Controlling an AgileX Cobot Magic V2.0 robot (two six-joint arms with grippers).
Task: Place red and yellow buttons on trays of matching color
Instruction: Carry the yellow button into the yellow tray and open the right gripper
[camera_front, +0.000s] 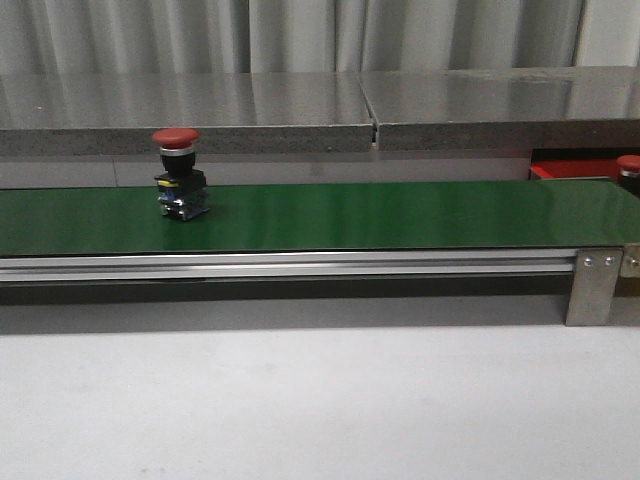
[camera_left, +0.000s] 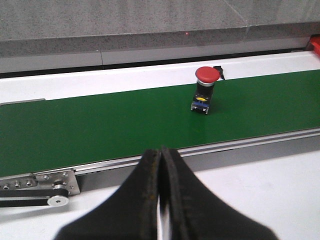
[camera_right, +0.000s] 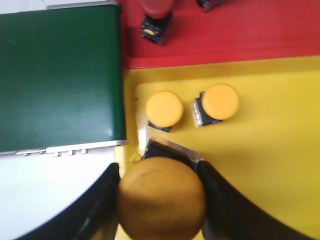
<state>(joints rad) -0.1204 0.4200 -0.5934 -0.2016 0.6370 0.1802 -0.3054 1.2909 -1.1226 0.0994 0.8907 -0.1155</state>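
The left gripper (camera_left: 160, 192) has its two black fingers pressed together with nothing between them. It hangs over the white table (camera_front: 320, 410) just on the near side of the green belt (camera_front: 330, 215), pointing toward the belt's near rail. A red-capped button (camera_front: 178, 175) stands upright on the belt; from the left gripper it lies at about 1 o'clock, well apart, with bare green belt all round it. In the front view it sits toward the belt's left end, at about 10 o'clock from the frame's centre, midway between the near and far edges.

The right gripper (camera_right: 160, 197) is clamped on a yellow-capped button (camera_right: 161, 197), one black finger on each side of the domed cap. It is held above the yellow tray (camera_right: 270, 150), close to the tray's corner just beside the end of the belt. Two more yellow buttons (camera_right: 164, 109) stand in that tray, apart from each other. The red tray (camera_right: 250, 35) borders the yellow one and holds a red button (camera_right: 156, 17). Open yellow floor remains beyond the pair.
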